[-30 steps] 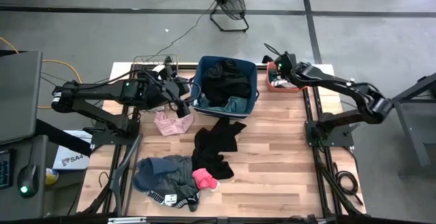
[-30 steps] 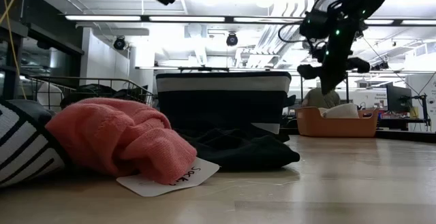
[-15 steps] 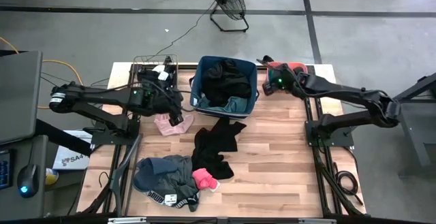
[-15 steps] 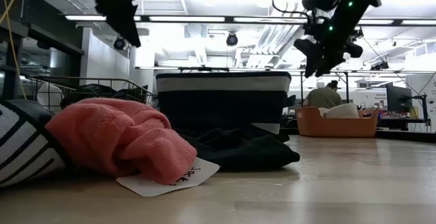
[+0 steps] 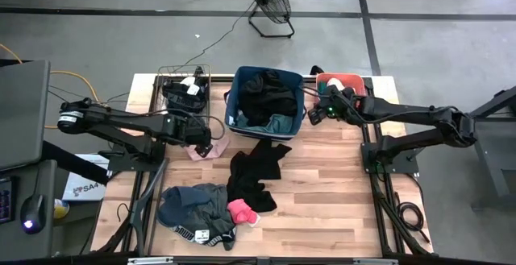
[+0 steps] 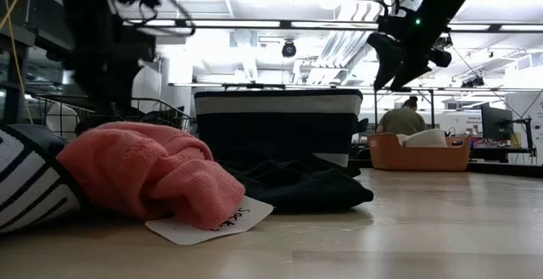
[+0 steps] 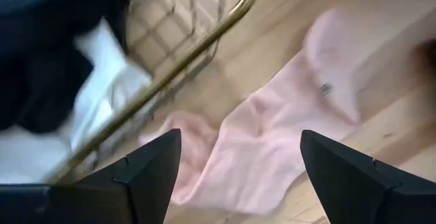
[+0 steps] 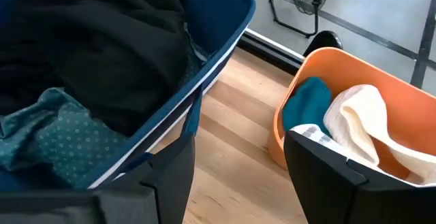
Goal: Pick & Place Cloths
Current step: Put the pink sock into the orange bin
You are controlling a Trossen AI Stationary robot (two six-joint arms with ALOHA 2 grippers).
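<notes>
A pale pink cloth (image 5: 214,146) (image 7: 272,149) lies flat on the wood beside the wire basket (image 5: 184,88). My left gripper (image 5: 205,146) (image 7: 238,176) hangs open just above it, pointing steeply down, one finger on either side and clear of it. My right gripper (image 5: 313,113) (image 8: 238,176) is open with nothing in it, in the air between the blue bin (image 5: 234,104) and the coral tub (image 5: 355,78). A black cloth (image 5: 256,172), a bright pink one (image 5: 242,211) (image 6: 144,169) and a grey and teal heap (image 5: 193,204) lie toward the near edge.
The blue bin's rim (image 8: 218,47) rises close to my right gripper; the bin holds black and teal cloths. The coral tub's wall (image 8: 354,64) encloses a teal and a white piece. The wire basket's brass rim (image 7: 170,81) stands close by my left gripper. Bare wood lies at the near right.
My left gripper has sunk from beside the blue bin's left wall and gone toward the near edge, rolling its wrist, until it hangs over the pale pink cloth. My right gripper has swung from above the coral tub toward the blue bin and has opened.
</notes>
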